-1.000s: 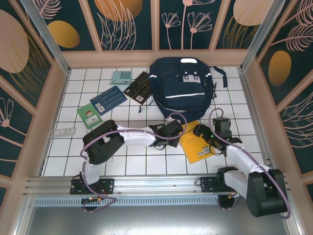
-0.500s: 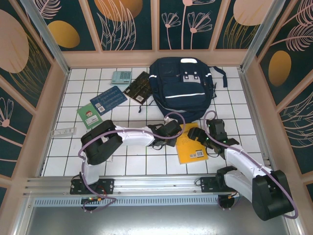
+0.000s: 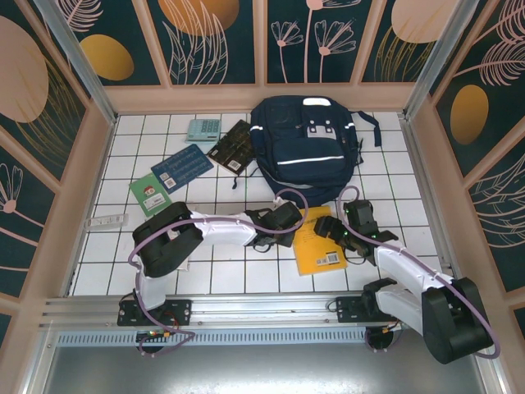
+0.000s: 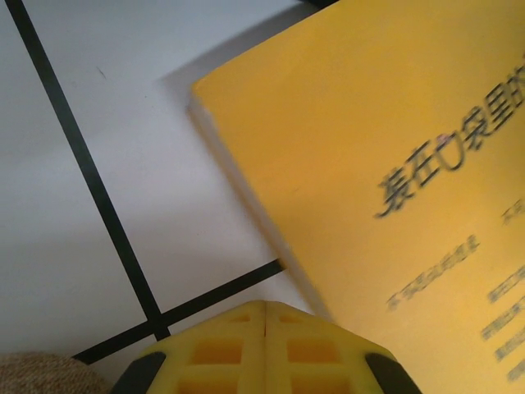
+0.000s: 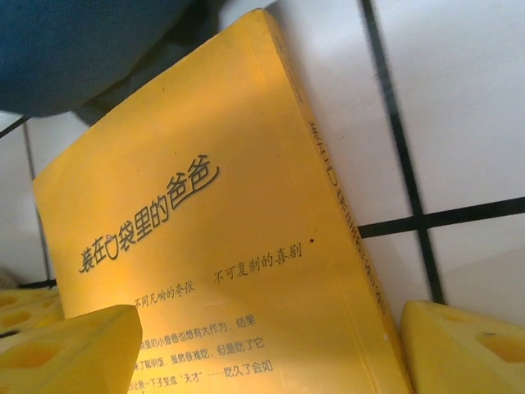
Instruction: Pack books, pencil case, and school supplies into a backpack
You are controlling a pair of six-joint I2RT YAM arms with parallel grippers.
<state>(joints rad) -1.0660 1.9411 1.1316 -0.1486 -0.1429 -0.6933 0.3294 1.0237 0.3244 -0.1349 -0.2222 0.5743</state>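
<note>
Moved: yellow book (image 3: 317, 250) now lies squarer, right gripper (image 3: 331, 227) closer over it | top: black book (image 3: 232, 148), blue book (image 3: 182, 167), green book (image 3: 149, 194), calculator (image 3: 203, 128), white packet (image 3: 107, 221) all outside backpack (image 3: 305, 148), to its left; yellow book at its near edge | left wrist: left gripper (image 4: 267, 320) clenched, empty, beside book's edge | right wrist: jaws released, astride book's spine | judged: packing barely begun

White tiled floor (image 3: 230, 275), dark floral wall panels (image 3: 213, 41)

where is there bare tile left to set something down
Bare tile right of the backpack, and at the front between the left arm and the yellow book. Back left is crowded: calculator, black book, blue book, green book.
</note>
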